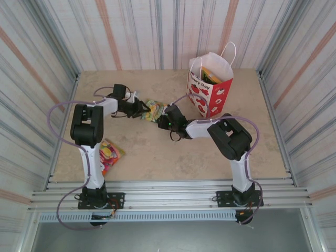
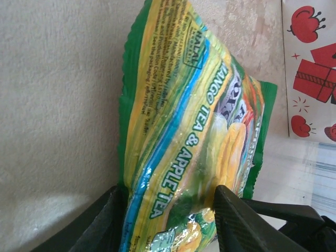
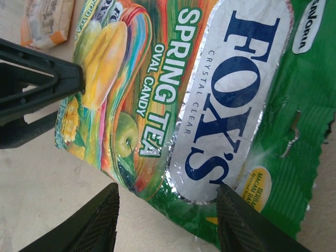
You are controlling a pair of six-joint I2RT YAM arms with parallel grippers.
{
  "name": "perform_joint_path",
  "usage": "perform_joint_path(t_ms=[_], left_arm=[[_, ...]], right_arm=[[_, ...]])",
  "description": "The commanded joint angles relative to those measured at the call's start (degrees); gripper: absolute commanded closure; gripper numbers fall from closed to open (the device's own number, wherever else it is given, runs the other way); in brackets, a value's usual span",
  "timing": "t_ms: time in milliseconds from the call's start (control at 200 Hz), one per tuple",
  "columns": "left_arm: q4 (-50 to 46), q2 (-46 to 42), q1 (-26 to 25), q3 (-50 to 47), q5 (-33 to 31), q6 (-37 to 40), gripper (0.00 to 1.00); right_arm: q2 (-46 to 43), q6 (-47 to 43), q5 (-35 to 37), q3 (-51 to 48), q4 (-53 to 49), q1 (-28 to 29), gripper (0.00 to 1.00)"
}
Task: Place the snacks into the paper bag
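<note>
The green-yellow packet (image 1: 153,111) is at the middle of the worktop (image 1: 157,157), its long axis running from one hand to the other. The left hand (image 2: 165,215) is closing around one end; the right hand (image 3: 168,210) has its fingers apart at the other end. The foil is glossy and crinkled. The stiff upright paper bag (image 1: 210,92) stands nearer the right arm

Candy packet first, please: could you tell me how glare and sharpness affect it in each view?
Right wrist: the candy packet is sharp, with glare whitening its silver foil. Left wrist: glossy streaks run down its wrinkled face, and the print is readable though slanted. Top external: the light is even and the shadows soft, but the packet is too small to read.
</note>
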Motion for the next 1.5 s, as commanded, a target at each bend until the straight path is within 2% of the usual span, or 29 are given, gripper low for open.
perform_joint_path(t_ms=[0, 85, 301, 691, 932, 1107, 1212, 1353, 1498], left_arm=[[0.1, -2.0, -0.4, -1.5, 2.6, -1.6, 0.58], [0.1, -3.2, -0.6, -2.0, 2.2, -1.6, 0.69], [-1.2, -9.0, -0.6, -3.9, -0.8, 0.5, 0.81], [-1.9, -22.0, -3.0, -10.0, -5.2, 3.4, 0.92], [-1.4, -30.8, -5.9, -14.0, -5.0, 6.6, 0.94], [2.1, -37.8, -7.4, -17.0, -2.8, 7.5, 0.95], [3.0, -41.7, -8.8, -17.6, -1.2, 10.7, 0.95], [3.1, -46.0, -11.9, -18.1, 0.6, 16.9, 0.97], [5.2, -49.3, -15.4, -19.0, 2.0, 19.7, 0.97]], right_arm=[[1.9, -1.2, -1.6, 1.6, 0.3, -0.2, 0.49], [1.5, -1.4, -1.8, 1.7, -0.1, 0.1, 0.49], [-2.5, -2.8, -0.2, 0.0, -0.4, 0.7, 0.47], [-14.7, -8.4, 2.6, -8.6, 2.8, 2.5, 0.44], [-25.2, -16.7, 1.0, -16.0, 5.0, 2.9, 0.43], [-34.2, -28.5, -1.6, -19.9, 1.5, 2.7, 0.39], [-39.9, -35.4, -4.9, -23.5, 0.9, 1.1, 0.37], [-48.3, -37.8, -12.4, -26.5, -2.5, -3.4, 0.34], [-56.8, -39.0, -20.6, -30.0, -5.0, -9.9, 0.31]])
